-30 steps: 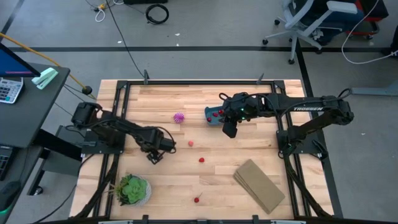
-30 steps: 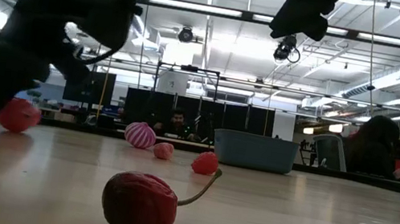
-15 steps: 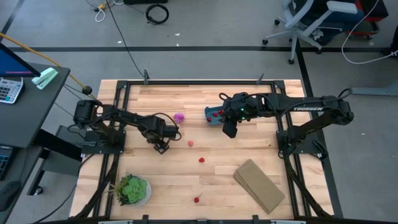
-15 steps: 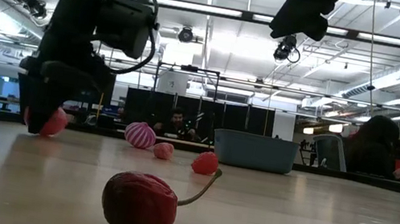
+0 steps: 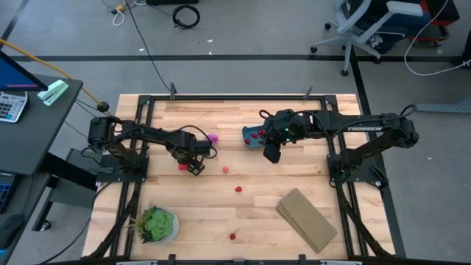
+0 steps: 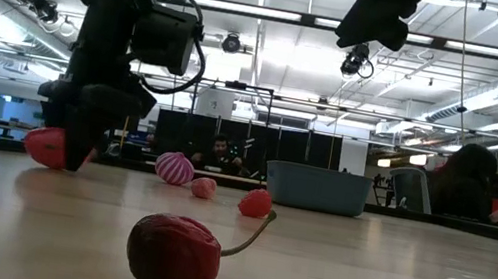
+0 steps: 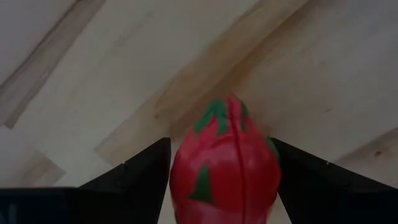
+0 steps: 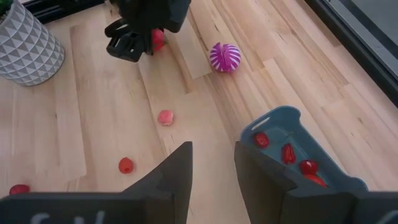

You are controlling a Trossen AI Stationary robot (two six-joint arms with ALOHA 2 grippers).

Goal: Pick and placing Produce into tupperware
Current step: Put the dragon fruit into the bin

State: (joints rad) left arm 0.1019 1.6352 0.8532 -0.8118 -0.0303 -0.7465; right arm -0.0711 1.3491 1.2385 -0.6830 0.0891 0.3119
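My left gripper is at the table's middle left, shut on a red toy fruit with green flecks, low over the wood. The fruit also shows in the low view. My right gripper hangs open and empty above the near side of the teal tupperware, which stands on the table and holds several red pieces. A spiky purple piece, a pink piece, a red piece and a stemmed red piece lie on the table. My left gripper pinches the red fruit by its two sides between its two fingers. The fingers come from above, pointing down. The fruit's green-tipped end points away from the wrist, and the fruit sits just above the table.
A green plant in a white pot stands at the near left. A flat tan block lies at the near right. Bare wood lies between the left gripper and the tupperware, with the purple and pink pieces beside that stretch.
My left gripper has gone toward the table's far edge and a little toward the right, nearer the purple piece, carrying the red fruit low over the table. My right gripper has kept still.
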